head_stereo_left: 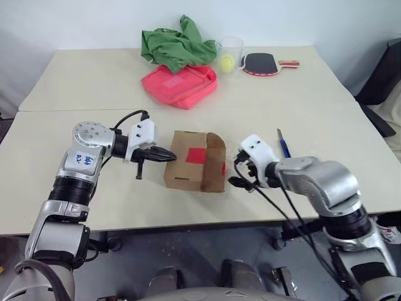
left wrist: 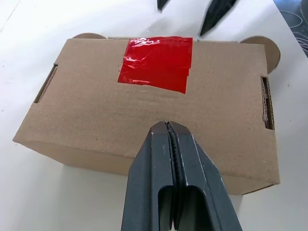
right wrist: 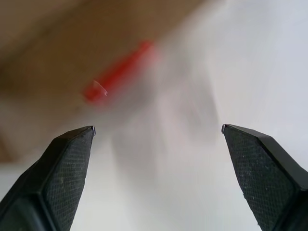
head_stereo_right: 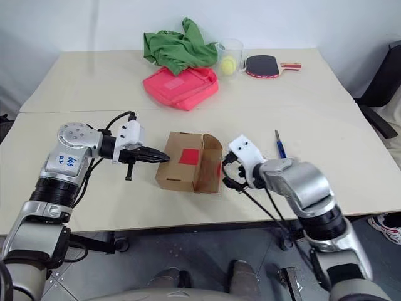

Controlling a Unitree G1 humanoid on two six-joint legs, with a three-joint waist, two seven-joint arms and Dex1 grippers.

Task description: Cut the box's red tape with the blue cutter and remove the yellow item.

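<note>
Cardboard marked the middle of the tabletop (head_stereo_left: 94, 81): the box (head_stereo_left: 188, 170) lay there, red tape (head_stereo_left: 196, 155) on top. The left pincer (head_stereo_left: 168, 154) (fingers pressed together, empty) hovered at its left end. The right pincer (head_stereo_left: 240, 173) stood wide just right of it, the blue cutter (head_stereo_left: 284, 145) lying farther right.

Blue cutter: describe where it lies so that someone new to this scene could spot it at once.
On the near table, look past the box to the robot's right. The blue cutter lies flat beyond the right end effector, untouched. It is the slim blue pen-like thing there, unlike the red-and-black paddle on the far table.
</note>
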